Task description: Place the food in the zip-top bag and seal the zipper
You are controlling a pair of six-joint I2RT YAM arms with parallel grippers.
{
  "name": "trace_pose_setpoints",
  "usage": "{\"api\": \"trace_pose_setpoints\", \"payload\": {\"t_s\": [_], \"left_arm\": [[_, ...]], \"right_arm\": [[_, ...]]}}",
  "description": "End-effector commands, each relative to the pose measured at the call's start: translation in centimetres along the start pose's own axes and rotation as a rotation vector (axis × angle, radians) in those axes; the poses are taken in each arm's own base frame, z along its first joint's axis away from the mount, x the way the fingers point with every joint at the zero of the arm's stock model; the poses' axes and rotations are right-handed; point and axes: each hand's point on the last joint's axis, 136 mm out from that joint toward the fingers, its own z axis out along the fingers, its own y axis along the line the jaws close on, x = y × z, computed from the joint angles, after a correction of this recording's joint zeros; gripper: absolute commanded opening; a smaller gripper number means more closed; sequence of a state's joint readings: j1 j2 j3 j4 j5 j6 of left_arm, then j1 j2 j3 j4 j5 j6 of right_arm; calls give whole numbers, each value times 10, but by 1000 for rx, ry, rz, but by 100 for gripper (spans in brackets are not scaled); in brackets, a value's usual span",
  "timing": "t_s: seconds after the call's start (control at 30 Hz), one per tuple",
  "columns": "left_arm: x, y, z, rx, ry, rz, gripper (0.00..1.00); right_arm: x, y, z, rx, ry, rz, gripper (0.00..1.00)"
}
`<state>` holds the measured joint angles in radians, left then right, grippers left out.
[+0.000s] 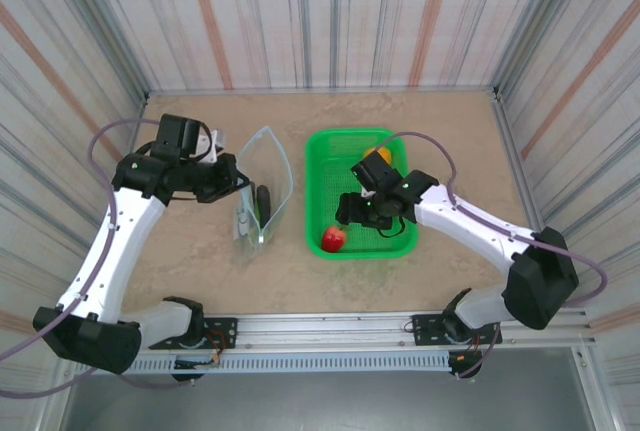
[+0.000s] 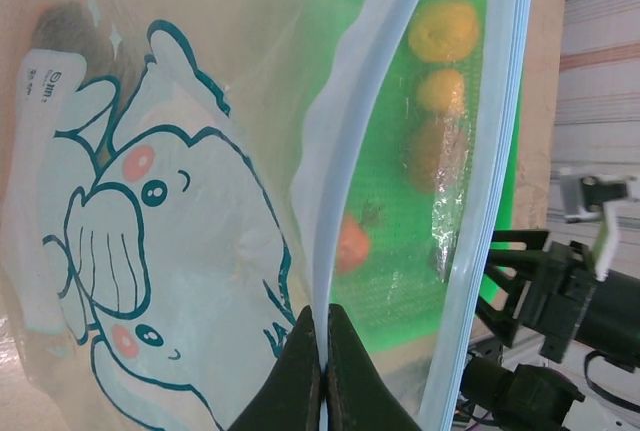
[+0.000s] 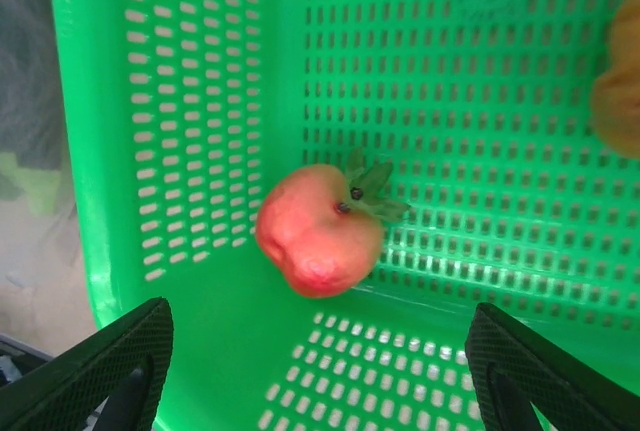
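Left fingers pinched shut on pale blue zipper strip of clear crinkly zip-top bag. Right fingers wide open, empty, above red toy fruit in green mesh basket. It's probably light, rigid, slick: grip across body.

The counter is a pale beige, marbled surface under soft, even light that casts only faint shadows. Beyond its far edge rises a back wall of whitish panelling, streaked with fine grey vertical lines and a few rust-coloured stripes. The same striped panelling makes up a left wall and a right wall, each leaning outward from the counter's sides. A thin metal trim marks where the counter meets the back wall. Along the counter's near edge lies a slotted aluminium rail, with a plain grey surface beyond it.
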<state>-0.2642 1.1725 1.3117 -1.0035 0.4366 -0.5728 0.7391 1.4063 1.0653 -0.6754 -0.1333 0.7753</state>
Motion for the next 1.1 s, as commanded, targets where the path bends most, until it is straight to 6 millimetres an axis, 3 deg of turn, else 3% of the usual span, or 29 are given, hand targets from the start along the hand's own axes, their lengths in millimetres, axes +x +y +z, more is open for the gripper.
{"api": "trace_pose_setpoints", "payload": {"t_s": [0.0,0.3,0.47,0.67,1.07], "left_arm": [[4,-5,7,33,27,-2,0],[21,-1,-1,32,17,49,0],[22,-3,-10,44,-24,81,0],[17,-14,-22,102,-102,137,0],[19,-19,-9,151,-58,154,0]], "right_arm": [[8,8,17,-44,63,70,81],[17,6,73,11,190,24,79],[10,-4,87,74,206,16,73],[10,-5,85,72,205,58,54],[-13,-8,49,69,110,41,51]]}}
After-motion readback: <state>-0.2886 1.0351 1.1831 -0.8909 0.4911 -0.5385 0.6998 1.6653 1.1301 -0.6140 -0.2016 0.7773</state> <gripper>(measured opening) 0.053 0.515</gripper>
